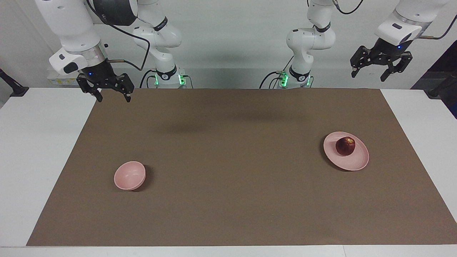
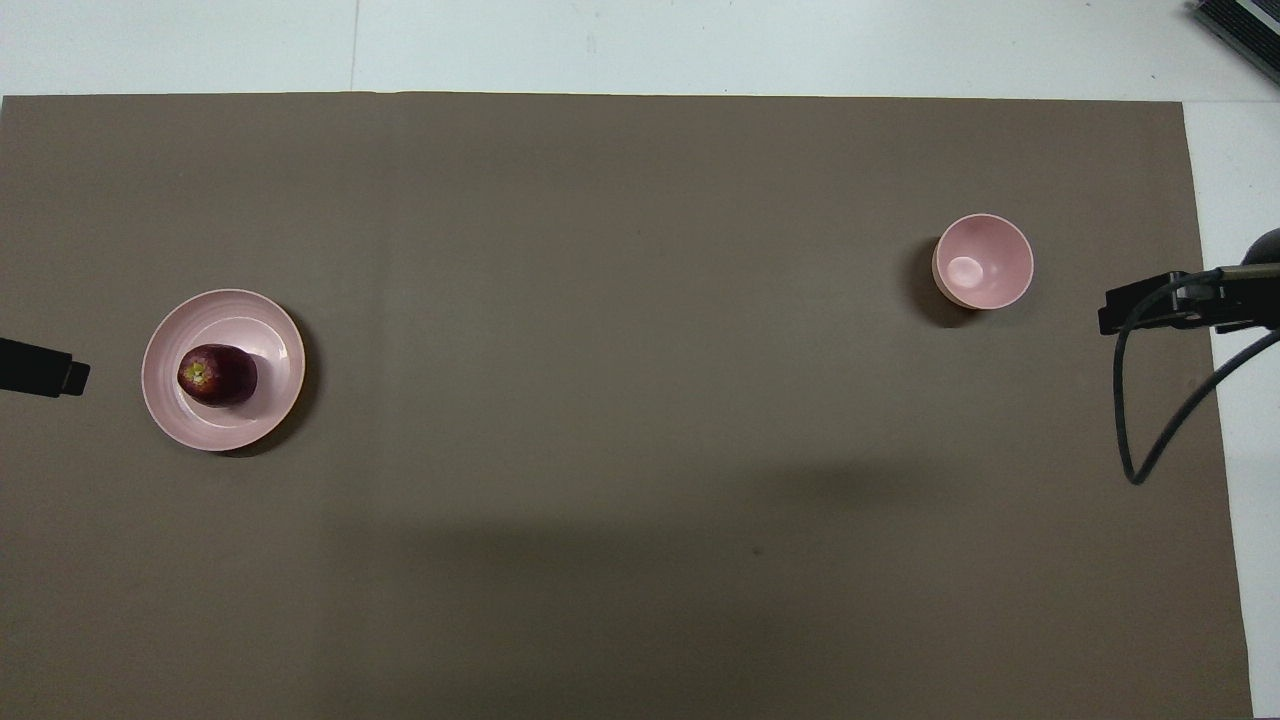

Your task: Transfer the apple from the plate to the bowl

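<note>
A dark red apple (image 1: 345,146) (image 2: 217,375) rests on the flat pale pink plate (image 1: 358,160) (image 2: 270,340) toward the left arm's end of the table. The small deep pink bowl (image 1: 129,175) (image 2: 983,262) stands with nothing in it toward the right arm's end. My left gripper (image 1: 369,76) hangs high in the air, open and holding nothing, well apart from the plate. My right gripper (image 1: 113,99) is open too, raised over the mat's edge at the right arm's end, far from the bowl.
A brown mat (image 1: 228,171) (image 2: 620,420) covers most of the white table (image 1: 39,150). The wide stretch of mat between plate and bowl is bare. In the overhead view only a black part of each hand shows at the side edges, the right one trailing a cable (image 2: 1150,420).
</note>
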`<state>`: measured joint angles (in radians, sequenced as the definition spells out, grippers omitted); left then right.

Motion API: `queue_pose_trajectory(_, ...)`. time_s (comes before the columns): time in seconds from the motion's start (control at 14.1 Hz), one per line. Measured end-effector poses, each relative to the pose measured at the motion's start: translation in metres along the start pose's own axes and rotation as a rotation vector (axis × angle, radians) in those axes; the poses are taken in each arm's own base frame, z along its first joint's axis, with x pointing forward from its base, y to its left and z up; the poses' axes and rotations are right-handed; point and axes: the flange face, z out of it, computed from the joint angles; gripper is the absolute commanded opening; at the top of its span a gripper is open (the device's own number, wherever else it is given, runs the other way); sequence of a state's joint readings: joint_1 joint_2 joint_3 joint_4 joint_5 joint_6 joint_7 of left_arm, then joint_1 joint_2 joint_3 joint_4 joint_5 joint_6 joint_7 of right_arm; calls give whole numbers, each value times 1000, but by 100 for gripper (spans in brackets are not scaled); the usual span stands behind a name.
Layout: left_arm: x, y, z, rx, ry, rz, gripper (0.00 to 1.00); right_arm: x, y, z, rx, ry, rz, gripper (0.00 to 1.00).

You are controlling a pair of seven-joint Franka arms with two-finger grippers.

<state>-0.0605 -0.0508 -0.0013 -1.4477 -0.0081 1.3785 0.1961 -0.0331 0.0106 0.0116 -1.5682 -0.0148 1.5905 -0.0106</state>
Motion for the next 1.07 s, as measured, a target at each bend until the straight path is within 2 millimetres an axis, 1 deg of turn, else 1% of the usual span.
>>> queue_pose_trajectory(0.07,0,-1,0,0,0,-1,100,0,0,0,0,0,0,100)
queue_pose_trajectory(0.21,-2,-10,0,-1,0,-20,100,0,0,0,0,0,0,100)
queue_pose_trajectory(0.43,-9,-38,0,-5,2,-72,100,0,0,0,0,0,0,100)
queue_pose_trajectory(0.5,-11,-44,-1,-5,3,-83,100,0,0,0,0,0,0,100)
queue_pose_trajectory(0.92,-11,-43,-1,-5,4,-81,100,0,0,0,0,0,0,100)
queue_pose_trajectory(1.07,-8,-44,4,-2,15,-79,100,0,0,0,0,0,0,100)
